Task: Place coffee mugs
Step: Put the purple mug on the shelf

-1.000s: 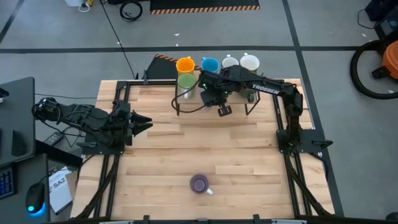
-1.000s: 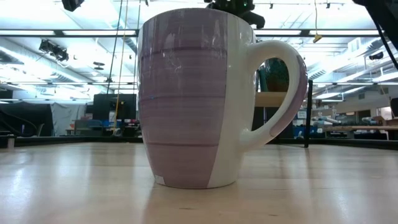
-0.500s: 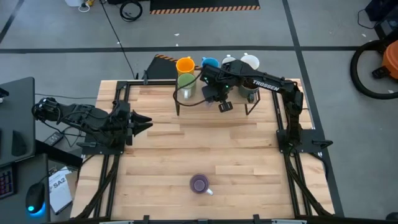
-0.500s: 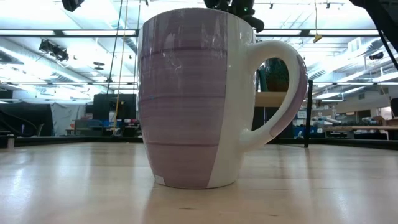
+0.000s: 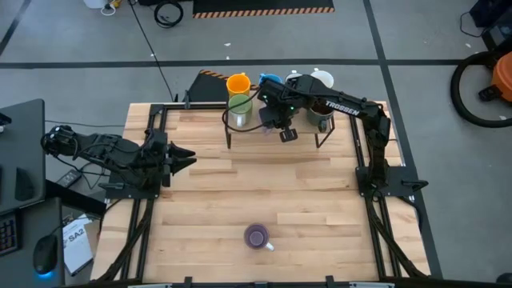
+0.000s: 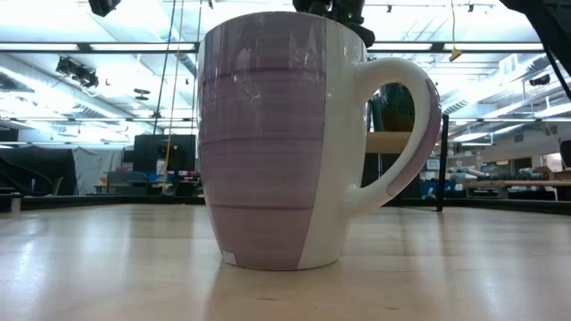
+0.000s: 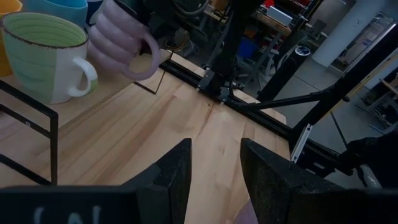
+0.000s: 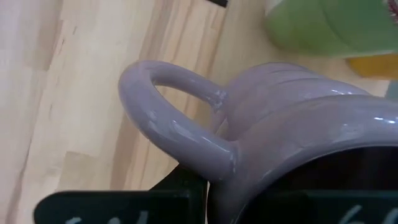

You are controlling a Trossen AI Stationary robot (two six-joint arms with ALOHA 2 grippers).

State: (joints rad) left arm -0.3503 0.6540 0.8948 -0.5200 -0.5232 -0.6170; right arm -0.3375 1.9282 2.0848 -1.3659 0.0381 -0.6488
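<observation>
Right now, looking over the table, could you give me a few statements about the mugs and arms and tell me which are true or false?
1. The right gripper holds a lilac mug. True.
2. The green mug lies on its side. False: it stands upright beside the orange mug.
3. A second lilac mug stands alone near the table's front edge. True.
4. The left gripper grips a white mug. False: it is open and empty, at the table's left side.

Even, bright overhead light falls on the table (image 5: 264, 192), with only faint shadows under the arms. Ceiling strip lights blow out behind the lilac mug (image 6: 268, 143) in the low view, and its glaze carries soft reflections. Just ahead of the right gripper's fingers, the held lilac mug (image 8: 261, 137) shows bright glare and the green mug (image 8: 329, 25) beyond it is blurred.
</observation>
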